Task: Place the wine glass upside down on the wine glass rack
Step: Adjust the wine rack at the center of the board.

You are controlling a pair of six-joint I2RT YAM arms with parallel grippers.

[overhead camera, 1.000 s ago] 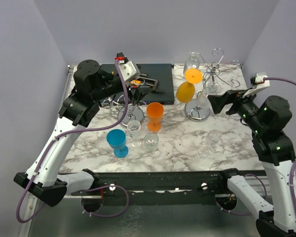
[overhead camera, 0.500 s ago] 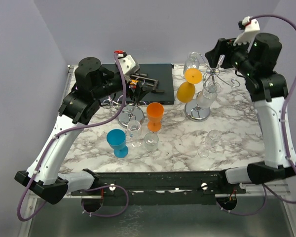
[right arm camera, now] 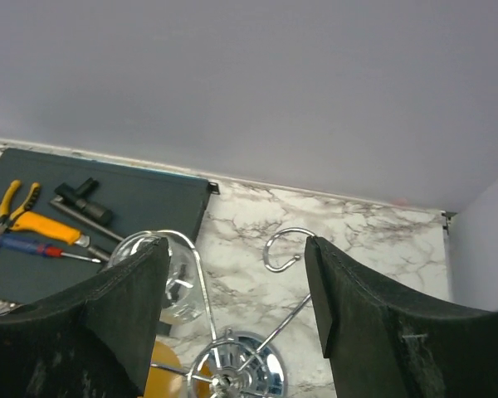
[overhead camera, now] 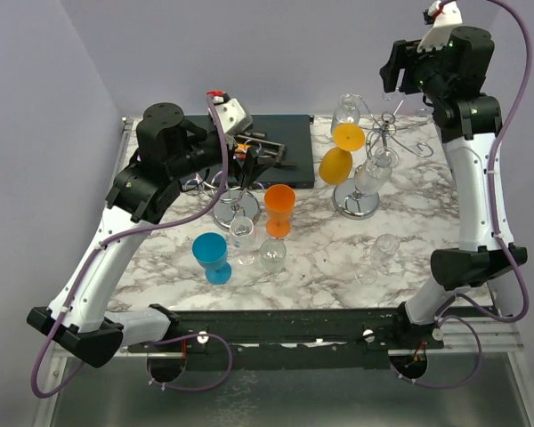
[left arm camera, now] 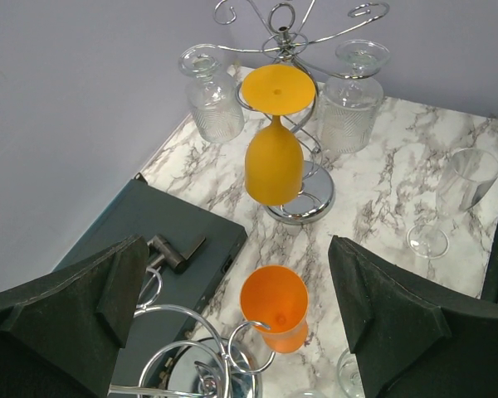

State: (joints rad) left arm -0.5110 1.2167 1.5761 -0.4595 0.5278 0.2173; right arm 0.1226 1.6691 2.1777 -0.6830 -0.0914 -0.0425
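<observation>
A chrome wine glass rack point(overhead camera: 380, 133) stands at the back right with an orange glass point(overhead camera: 336, 160) and two clear glasses point(overhead camera: 373, 174) hanging upside down from it. My right gripper point(overhead camera: 394, 73) is raised high above this rack point(right arm camera: 231, 371), open and empty; one free hook point(right arm camera: 282, 249) shows between its fingers. A clear wine glass point(overhead camera: 384, 249) stands on the marble near the right front. My left gripper point(left arm camera: 236, 257) is open and empty above a second chrome rack point(left arm camera: 201, 358) and an upright orange cup point(left arm camera: 274, 305).
A blue glass point(overhead camera: 212, 256) and two clear glasses point(overhead camera: 243, 237) stand at the left front. A dark tray point(overhead camera: 276, 147) with pliers and screwdrivers point(right arm camera: 33, 225) lies at the back. Grey walls close in behind and at both sides.
My right arm has moved toward the back of the table and risen a little, and its jaws have narrowed a little. The left arm has barely moved.
</observation>
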